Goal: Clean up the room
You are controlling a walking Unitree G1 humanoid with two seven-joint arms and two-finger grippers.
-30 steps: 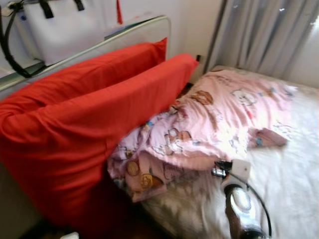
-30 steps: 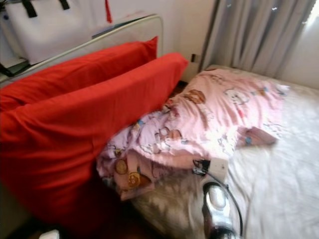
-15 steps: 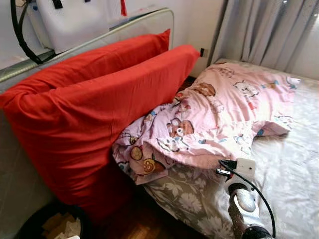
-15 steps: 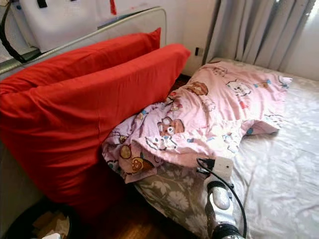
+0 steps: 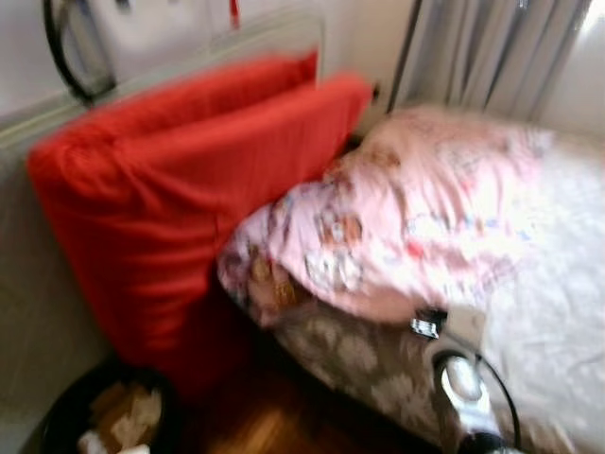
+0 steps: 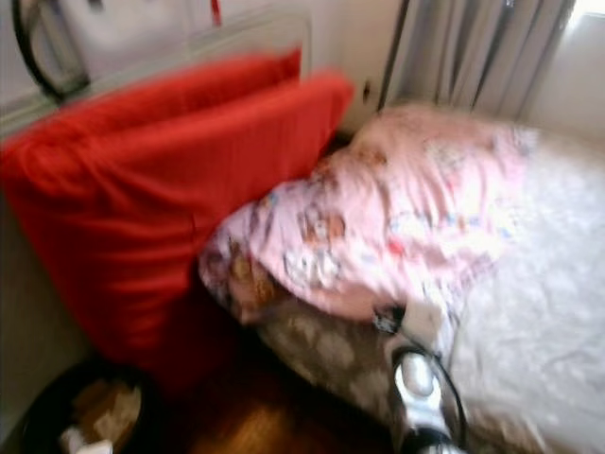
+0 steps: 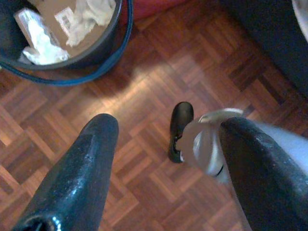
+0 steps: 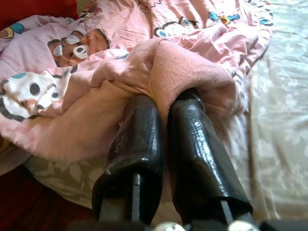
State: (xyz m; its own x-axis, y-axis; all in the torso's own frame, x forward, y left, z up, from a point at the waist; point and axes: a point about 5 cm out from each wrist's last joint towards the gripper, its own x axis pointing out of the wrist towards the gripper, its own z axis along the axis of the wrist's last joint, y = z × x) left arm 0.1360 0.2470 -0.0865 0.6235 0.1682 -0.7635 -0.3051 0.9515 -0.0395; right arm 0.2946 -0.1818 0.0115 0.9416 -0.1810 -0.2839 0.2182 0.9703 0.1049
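Clearly seen on the bed: a pink cartoon-print blanket (image 8: 159,53), bunched over the pale floral sheet (image 8: 284,125) and reaching the bed's near corner. Held at a fold of its edge by the right gripper (image 8: 166,103), both black fingers (image 8: 197,144) pressed together with pink fabric pinched between them. Seen from the head views as a blurred pink heap (image 5: 425,208), with the right arm's silver wrist (image 5: 461,383) just below it. Leaned upright beside the bed, against a grey headboard-like panel (image 5: 38,284): two big red cushions (image 5: 180,189), touching the blanket at its left edge. Hung over the parquet floor (image 7: 144,159): the left gripper (image 7: 166,168), fingers spread apart and grasping nothing. Stood near on the floor: a dark waste bin (image 7: 108,45) with crumpled paper inside. Behind the bed, grey curtains (image 5: 492,47).
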